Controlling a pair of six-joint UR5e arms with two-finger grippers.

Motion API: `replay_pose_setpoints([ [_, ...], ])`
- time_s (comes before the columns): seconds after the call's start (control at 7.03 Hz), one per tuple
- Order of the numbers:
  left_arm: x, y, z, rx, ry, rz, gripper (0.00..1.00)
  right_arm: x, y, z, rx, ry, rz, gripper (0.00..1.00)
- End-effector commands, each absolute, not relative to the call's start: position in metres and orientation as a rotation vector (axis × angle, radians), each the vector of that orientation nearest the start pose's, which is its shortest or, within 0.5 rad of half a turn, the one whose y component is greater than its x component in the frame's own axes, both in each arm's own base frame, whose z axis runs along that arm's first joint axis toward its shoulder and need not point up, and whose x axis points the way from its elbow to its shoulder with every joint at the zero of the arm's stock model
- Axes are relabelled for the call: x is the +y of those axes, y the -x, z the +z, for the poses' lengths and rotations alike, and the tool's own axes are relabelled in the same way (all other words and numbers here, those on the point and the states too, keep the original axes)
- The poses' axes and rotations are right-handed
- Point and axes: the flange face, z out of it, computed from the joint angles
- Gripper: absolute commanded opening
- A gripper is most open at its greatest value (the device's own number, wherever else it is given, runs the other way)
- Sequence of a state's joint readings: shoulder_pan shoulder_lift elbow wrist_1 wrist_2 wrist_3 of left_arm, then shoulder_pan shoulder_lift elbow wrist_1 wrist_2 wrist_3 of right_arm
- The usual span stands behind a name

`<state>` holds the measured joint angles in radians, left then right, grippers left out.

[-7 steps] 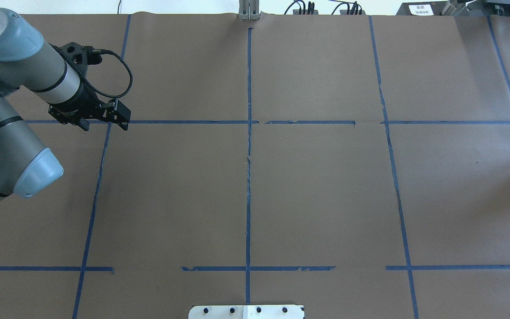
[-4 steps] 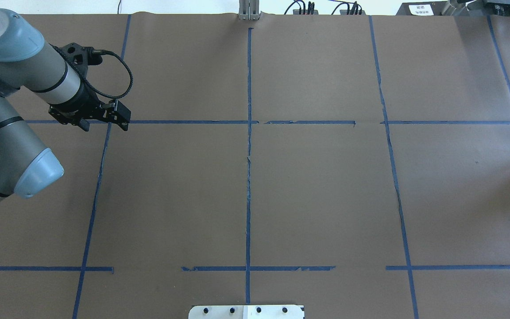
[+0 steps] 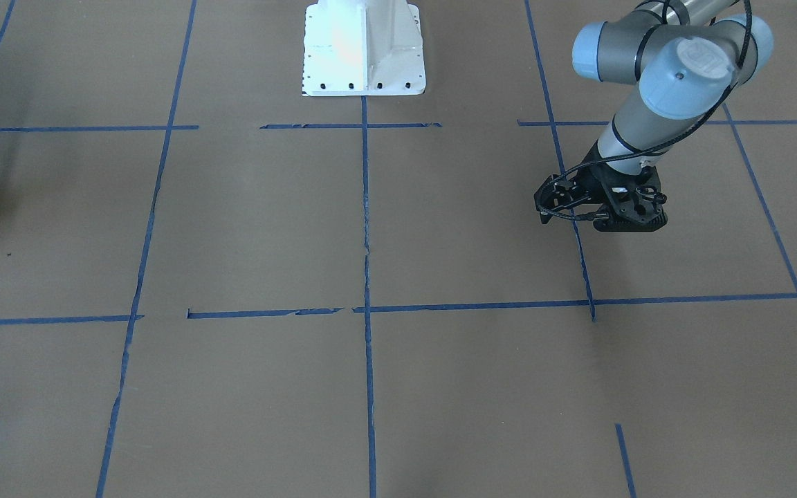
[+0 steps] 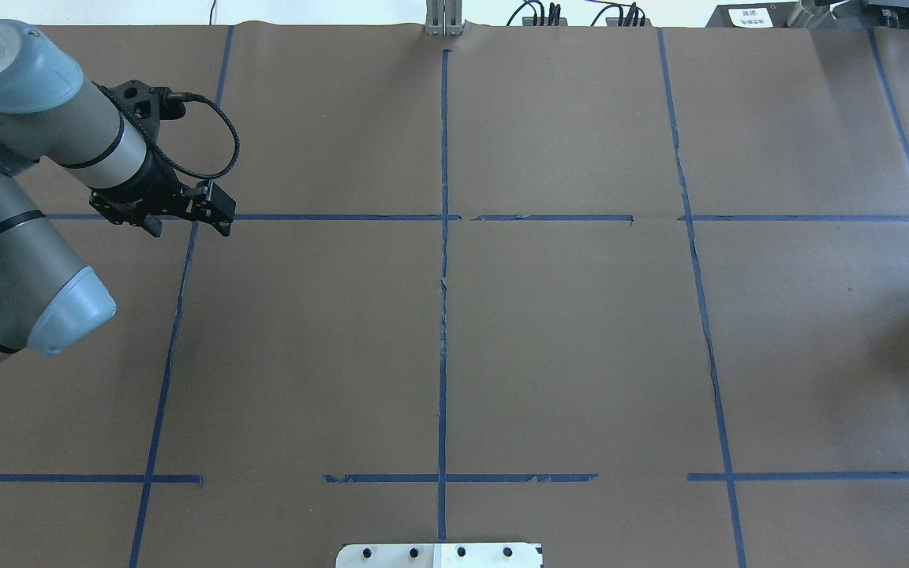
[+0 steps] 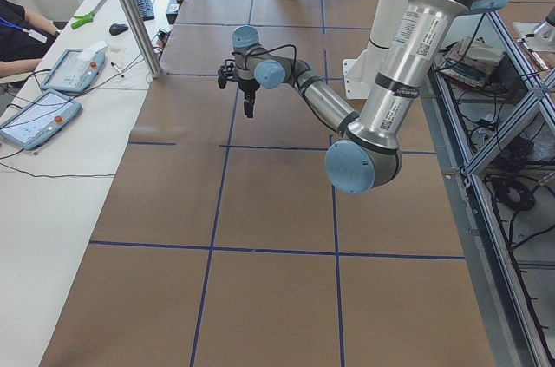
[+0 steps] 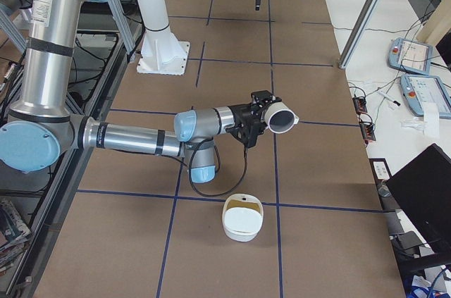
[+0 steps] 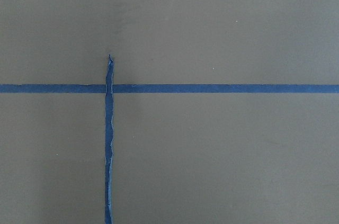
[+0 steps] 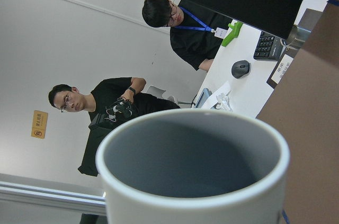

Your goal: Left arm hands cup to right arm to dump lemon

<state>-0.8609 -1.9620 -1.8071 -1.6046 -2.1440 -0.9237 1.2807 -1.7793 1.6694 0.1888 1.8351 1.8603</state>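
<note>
The cup, a white mug with a grey inside, is held in the air on its side at the tip of my right arm, the near one in the exterior right view. The right wrist view shows its mouth, which is empty. My right gripper is closed on the cup and holds it. A dull yellowish thing that looks like the lemon lies in a white bowl below the cup. My left gripper hangs empty over a blue tape crossing, its jaws apart, and it also shows in the front-facing view.
Brown paper with a grid of blue tape lines covers the table. The robot's white base stands at the near edge. A desk with tablets, a keyboard and seated people lies beyond the far edge. An upright metal post stands there.
My left arm has not moved. Nothing else on the table has moved.
</note>
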Motion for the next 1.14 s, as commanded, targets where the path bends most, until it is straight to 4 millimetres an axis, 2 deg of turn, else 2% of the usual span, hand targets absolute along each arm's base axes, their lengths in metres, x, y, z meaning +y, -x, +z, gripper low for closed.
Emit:
replay_pose_setpoints([
  [0.0,-0.514,-0.337,0.330,0.845,-0.037,-0.011,1.00,-0.412,0.061,0.494,-1.422,-0.725,0.660,0.08],
  [0.14,-0.514,-0.337,0.330,0.845,-0.037,-0.011,1.00,-0.417,0.085,0.501,-1.259,-0.819,0.435,0.10],
  [0.28,-0.514,-0.337,0.330,0.845,-0.037,-0.011,1.00,-0.430,0.110,0.489,-1.145,-0.925,0.163,0.11],
  [0.43,-0.514,-0.338,0.329,0.847,-0.037,-0.010,1.00,-0.452,0.134,0.468,-1.100,-0.928,0.054,0.13],
  [0.57,-0.515,-0.338,0.325,0.851,-0.038,-0.011,1.00,-0.454,0.176,0.457,-1.081,-0.942,-0.098,0.16],
  [0.71,-0.514,-0.338,0.323,0.856,-0.037,-0.012,1.00,-0.477,0.209,0.424,-1.012,-0.990,-0.201,0.15],
  [0.85,-0.517,-0.341,0.312,0.864,-0.039,-0.013,1.00,-0.492,0.251,0.385,-0.999,-1.008,-0.213,0.16],
  [1.0,-0.518,-0.342,0.306,0.864,-0.026,-0.040,1.00,-0.485,0.309,0.356,-0.986,-1.029,-0.215,0.15],
])
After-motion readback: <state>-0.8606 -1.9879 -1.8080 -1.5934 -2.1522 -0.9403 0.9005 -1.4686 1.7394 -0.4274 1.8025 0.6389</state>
